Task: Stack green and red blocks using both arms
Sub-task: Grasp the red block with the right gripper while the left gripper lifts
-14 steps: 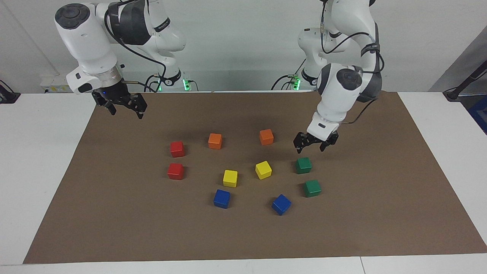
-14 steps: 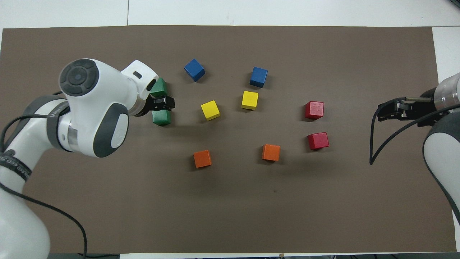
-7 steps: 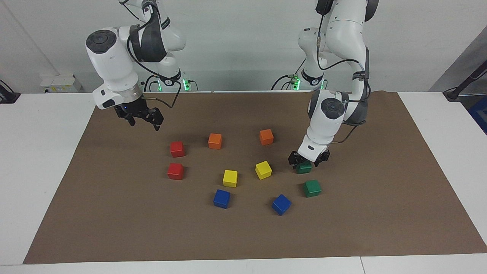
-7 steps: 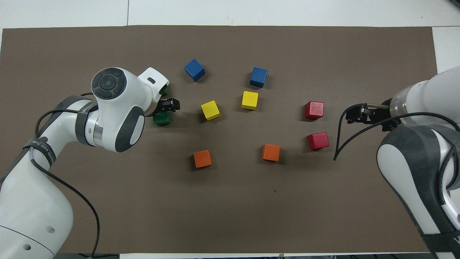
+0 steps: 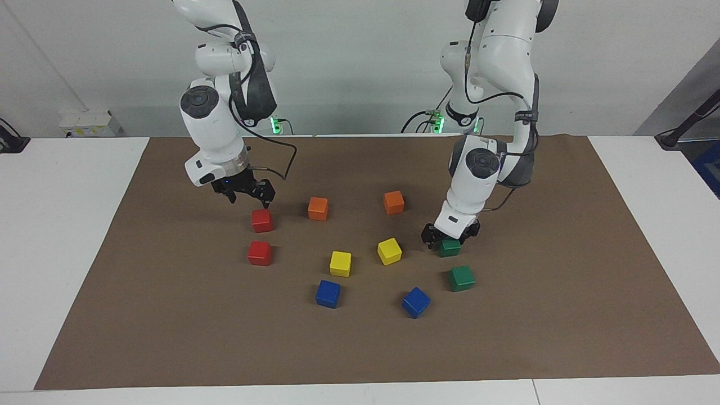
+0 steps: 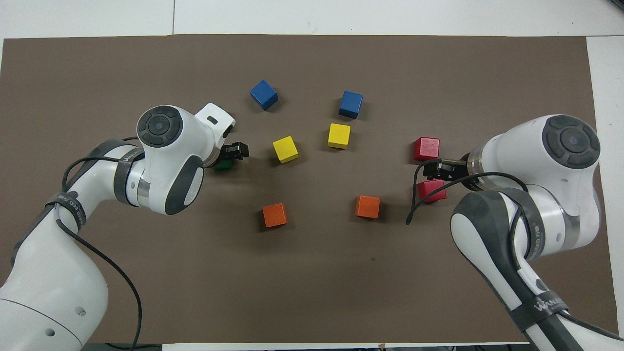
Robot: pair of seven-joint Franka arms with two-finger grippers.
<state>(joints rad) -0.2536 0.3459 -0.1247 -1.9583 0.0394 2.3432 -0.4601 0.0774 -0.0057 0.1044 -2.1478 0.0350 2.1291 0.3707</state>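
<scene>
Two green blocks lie toward the left arm's end of the mat. My left gripper [image 5: 448,238] is low and open, with its fingers on either side of the green block [image 5: 450,248] nearer to the robots. The other green block [image 5: 462,278] lies free, farther out. In the overhead view the left gripper [image 6: 236,151] and wrist cover most of the nearer green block [image 6: 223,165] and hide the farther one. Two red blocks [image 5: 262,220] [image 5: 259,253] lie toward the right arm's end. My right gripper [image 5: 250,199] is open and empty, well above the nearer red block [image 6: 431,190].
Two orange cubes [image 5: 318,208] [image 5: 394,202], two yellow cubes [image 5: 340,263] [image 5: 389,251] and two blue cubes [image 5: 327,293] [image 5: 415,302] lie between the red and green pairs on the brown mat [image 5: 169,337]. The yellow cube beside the left gripper is close to it.
My left gripper came down from above the nearer green block until its fingers straddled it. My right gripper swung in from the mat's edge toward the nearer red block and lowered.
</scene>
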